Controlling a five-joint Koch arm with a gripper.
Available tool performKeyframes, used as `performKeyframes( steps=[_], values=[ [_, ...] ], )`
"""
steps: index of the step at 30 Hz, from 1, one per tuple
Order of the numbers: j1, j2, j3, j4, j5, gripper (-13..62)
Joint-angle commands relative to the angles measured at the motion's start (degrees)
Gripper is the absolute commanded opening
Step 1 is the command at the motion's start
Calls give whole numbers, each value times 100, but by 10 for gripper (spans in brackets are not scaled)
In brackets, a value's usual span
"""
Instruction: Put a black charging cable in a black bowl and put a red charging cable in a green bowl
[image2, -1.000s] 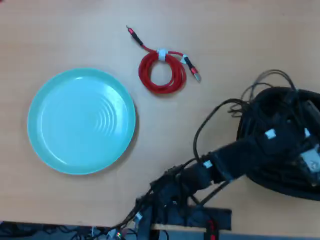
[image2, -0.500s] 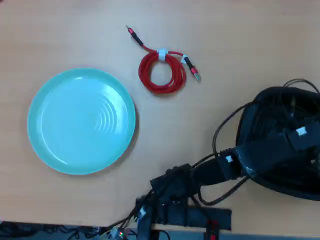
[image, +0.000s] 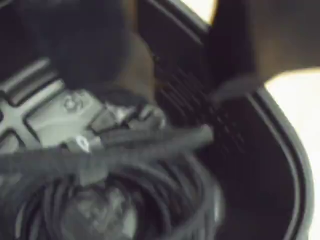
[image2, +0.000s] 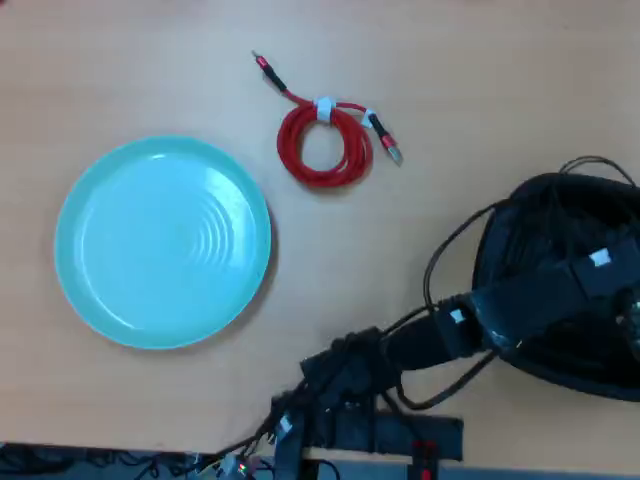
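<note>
In the overhead view the black bowl (image2: 580, 385) sits at the right edge, and my arm reaches into it from the lower middle. My gripper (image2: 618, 300) is down inside the tub, dark against dark, so its jaws do not show. The blurred wrist view looks into the black bowl (image: 280, 165), where the black charging cable (image: 130, 200) lies coiled on the floor with a silver plug end near it. The red charging cable (image2: 323, 140) lies coiled on the table at top centre. The green bowl (image2: 163, 243) stands empty at the left.
The arm's base and loose black wires (image2: 350, 410) crowd the table's front edge at lower middle. One robot wire loops out left of the tub (image2: 440, 265). Bare wooden table (image2: 450, 90) lies between the dish, the red coil and the tub.
Over the last second the arm swung right and its head went deeper into the black tub. The loose wires followed. Since half a second ago it has barely moved.
</note>
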Motion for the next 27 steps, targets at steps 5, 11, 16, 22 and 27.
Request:
performKeyframes(
  steps=[5,11,16,22,27],
  values=[
    [-1195,413,-325,527,-105,188],
    [-3278,1433,-167,1151,-88,189],
    [-4860,1529,167,1283,-26,194],
    [-6407,1512,1591,1274,466,195],
    [-7216,1477,2496,1248,905,200]
  ],
)
